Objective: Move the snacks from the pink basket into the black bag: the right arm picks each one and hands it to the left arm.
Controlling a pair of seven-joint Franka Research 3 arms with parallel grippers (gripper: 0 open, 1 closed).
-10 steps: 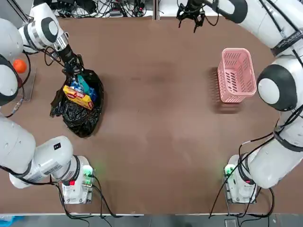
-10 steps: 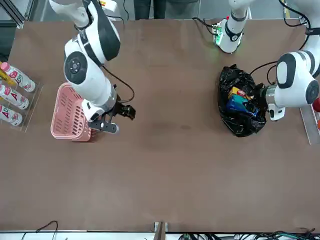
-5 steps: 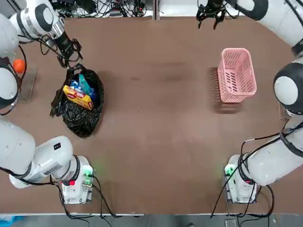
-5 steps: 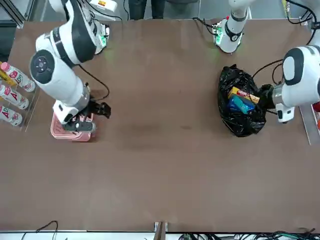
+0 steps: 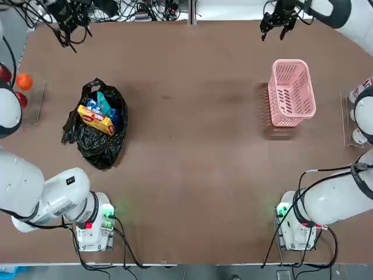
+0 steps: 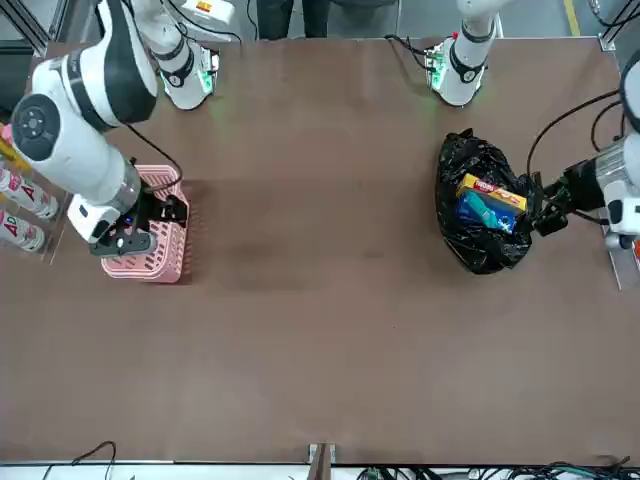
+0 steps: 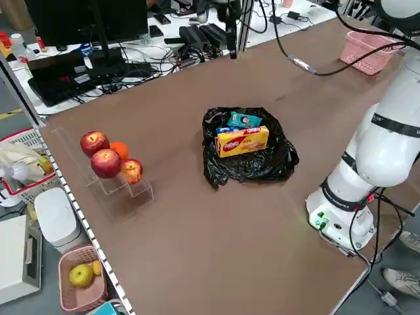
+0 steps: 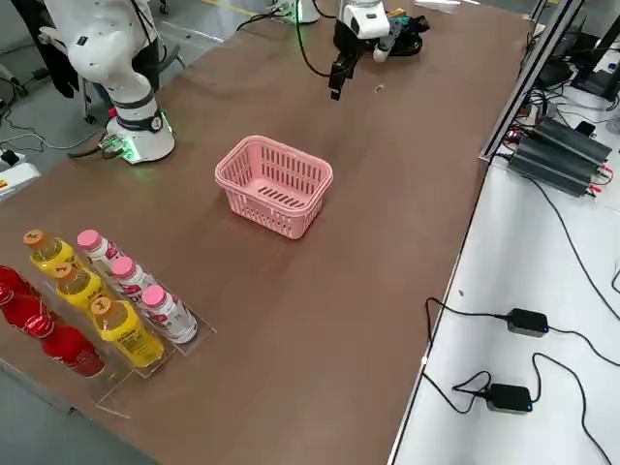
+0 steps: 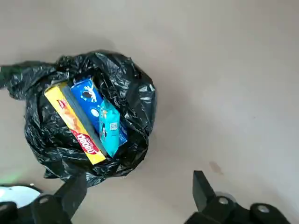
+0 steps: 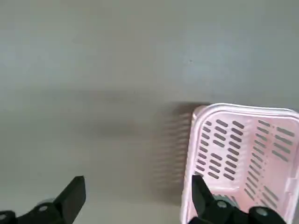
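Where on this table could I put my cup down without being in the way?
The widest bare stretch is the middle of the table, between the black bag holding the snacks and the pink basket. The near edge between the two arm bases is also free. The side edges are crowded: fruit rack on one, bottles on the other.

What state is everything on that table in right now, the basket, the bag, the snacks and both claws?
pink basket: upright, empty.
black bag: open at its mouth, holding all three snacks.
snacks: lying inside the bag.
left gripper: open, empty, above the bag.
right gripper: open, empty, above the table beside the basket.
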